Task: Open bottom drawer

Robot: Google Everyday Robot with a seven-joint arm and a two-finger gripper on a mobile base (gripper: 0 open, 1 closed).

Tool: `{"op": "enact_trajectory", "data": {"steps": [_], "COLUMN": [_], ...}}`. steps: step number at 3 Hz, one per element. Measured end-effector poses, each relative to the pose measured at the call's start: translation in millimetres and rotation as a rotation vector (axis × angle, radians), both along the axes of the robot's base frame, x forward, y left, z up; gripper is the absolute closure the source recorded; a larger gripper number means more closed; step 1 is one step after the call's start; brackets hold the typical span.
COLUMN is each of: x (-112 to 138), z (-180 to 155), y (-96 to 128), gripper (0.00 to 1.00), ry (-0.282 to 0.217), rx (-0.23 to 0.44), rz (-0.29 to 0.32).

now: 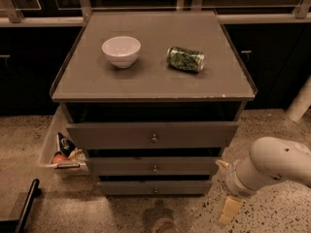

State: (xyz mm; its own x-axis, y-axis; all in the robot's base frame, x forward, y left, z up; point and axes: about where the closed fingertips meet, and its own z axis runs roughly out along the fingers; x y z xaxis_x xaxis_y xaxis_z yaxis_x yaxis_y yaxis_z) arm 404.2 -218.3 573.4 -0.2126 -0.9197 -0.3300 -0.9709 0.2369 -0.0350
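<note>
The bottom drawer [154, 187] is the lowest and slimmest grey front of the cabinet, with a small round knob [155, 190] at its centre. It looks shut or nearly shut. The middle drawer [153, 166] and the top drawer [152, 134] stand above it, each pulled slightly further forward than the one below. My gripper [225, 188] is low at the cabinet's right front corner, beside the right end of the bottom drawer. Its cream fingers [230, 210] are spread apart and hold nothing. It does not touch the knob.
A white bowl [121, 50] and a green can [185, 58] lying on its side rest on the cabinet top [146, 81]. A clear bin [51, 149] with snack packets stands on the floor left of the cabinet. A black bar [25, 208] lies at the bottom left. A white post [300, 103] stands at the right.
</note>
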Motion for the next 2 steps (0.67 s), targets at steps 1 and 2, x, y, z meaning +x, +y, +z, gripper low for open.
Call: {"op": "enact_trajectory", "data": {"steps": [1,2], "x": [8,5], "z": [-44,-83], "y": [1,8], "gripper": [0.0,0.0], "ry": [0.006,0.034], "rx": [0.039,0.085], "rz": [0.003,0.012]}}
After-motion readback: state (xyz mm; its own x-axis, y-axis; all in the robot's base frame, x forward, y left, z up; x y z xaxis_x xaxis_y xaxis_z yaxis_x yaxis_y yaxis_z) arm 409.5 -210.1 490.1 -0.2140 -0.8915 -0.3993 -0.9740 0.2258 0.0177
